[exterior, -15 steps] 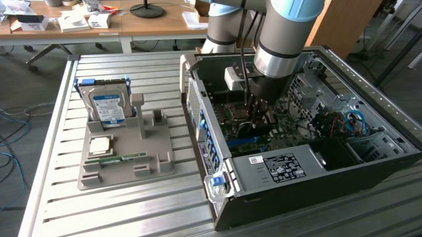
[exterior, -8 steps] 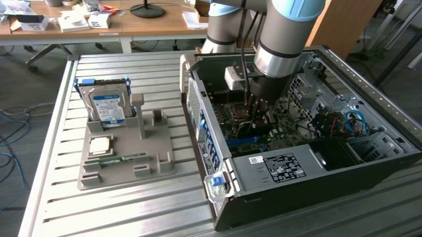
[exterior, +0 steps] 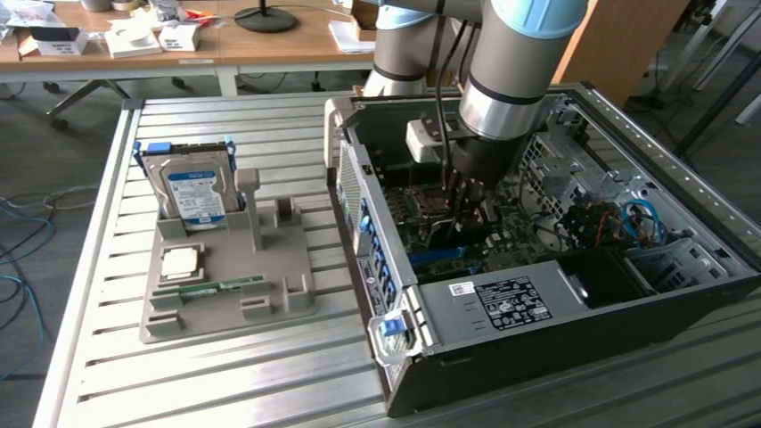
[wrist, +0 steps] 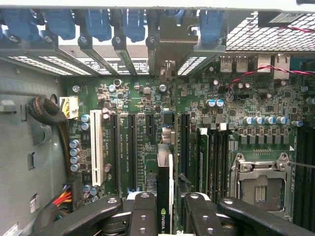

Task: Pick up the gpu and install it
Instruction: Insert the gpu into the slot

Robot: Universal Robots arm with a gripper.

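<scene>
The gpu (wrist: 165, 169) stands edge-on between my fingers (wrist: 142, 214), a dark card with a green logo on its near end. It runs across the green motherboard (wrist: 246, 98) toward the case's rear slot openings, where its metal end (wrist: 167, 69) meets the back wall. My gripper (wrist: 166, 211) is shut on it. I cannot tell whether the card's edge sits in a slot. In the exterior view the gripper (exterior: 466, 192) reaches down inside the open computer case (exterior: 500, 308), over the motherboard.
Black expansion slots and a white slot (wrist: 98, 147) lie beside the card, with the CPU socket (wrist: 258, 187) on the other side. Cables (exterior: 636, 223) crowd the case's far end. A grey holder (exterior: 226, 285) beside the case carries a hard drive (exterior: 194, 192) and a memory stick (exterior: 220, 287).
</scene>
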